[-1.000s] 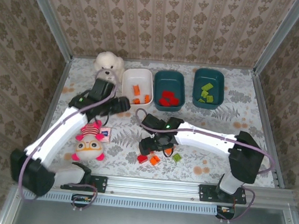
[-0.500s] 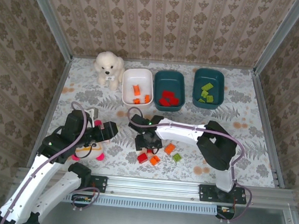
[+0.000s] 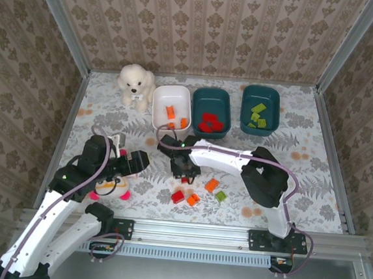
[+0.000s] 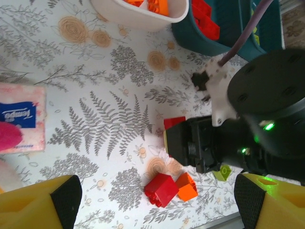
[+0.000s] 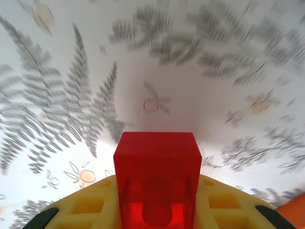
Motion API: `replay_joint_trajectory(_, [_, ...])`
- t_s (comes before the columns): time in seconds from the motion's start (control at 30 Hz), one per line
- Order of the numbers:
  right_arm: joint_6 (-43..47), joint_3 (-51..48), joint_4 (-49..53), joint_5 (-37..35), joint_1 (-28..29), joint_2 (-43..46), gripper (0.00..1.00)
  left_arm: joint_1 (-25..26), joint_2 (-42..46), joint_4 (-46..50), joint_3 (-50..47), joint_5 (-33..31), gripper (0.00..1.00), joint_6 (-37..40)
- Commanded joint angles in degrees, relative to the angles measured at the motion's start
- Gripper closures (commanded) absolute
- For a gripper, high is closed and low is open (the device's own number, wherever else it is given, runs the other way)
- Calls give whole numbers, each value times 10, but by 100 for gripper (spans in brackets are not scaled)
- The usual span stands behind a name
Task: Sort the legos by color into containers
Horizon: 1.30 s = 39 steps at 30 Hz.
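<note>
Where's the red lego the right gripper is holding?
The red lego is clamped in the right gripper, mid-table in the top view, between the white bin and the loose legos.

Lines up along the far edge of the fern-printed table (image 3: 288, 168) a plush dog (image 3: 136, 83), a white bin (image 3: 172, 89) and two teal bins (image 3: 213, 93) (image 3: 262, 89). Bears nearer a red brick (image 3: 178, 197), orange bricks (image 3: 193, 199) (image 3: 212, 185), a green brick (image 3: 221, 195), a plush doll (image 3: 107, 185) and a tissue pack (image 4: 21, 117).

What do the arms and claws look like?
Left arm and right arm: white links, black joints, a purple cable along each; green lights on the right. Left claw and right claw black-bodied; fingers yellow with black ends.
</note>
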State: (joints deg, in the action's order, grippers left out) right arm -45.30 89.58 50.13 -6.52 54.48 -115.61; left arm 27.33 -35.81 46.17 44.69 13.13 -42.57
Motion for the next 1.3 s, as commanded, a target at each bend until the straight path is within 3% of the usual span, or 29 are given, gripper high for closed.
replay_joint_trajectory(0.0, [64,81,59,-62,-58,45,74,5,-28,-68,2,28,13,-12])
replay_joint_trajectory(0.3, [207,309,104,-90,-238,-80,74,22,-158,-168,62,26,13,1])
replay_joint_trajectory(0.6, [250,541,121,-93,-306,-277,73,22,-244,-221,105,26,13,-7])
replay_joint_trajectory(0.87, [264,548,102,-67,-331,-325,69,23,-272,-224,118,25,13,-7])
replay_joint_trajectory(1.27, [267,555,103,-64,-335,-305,40,31,-288,-220,121,30,13,-3])
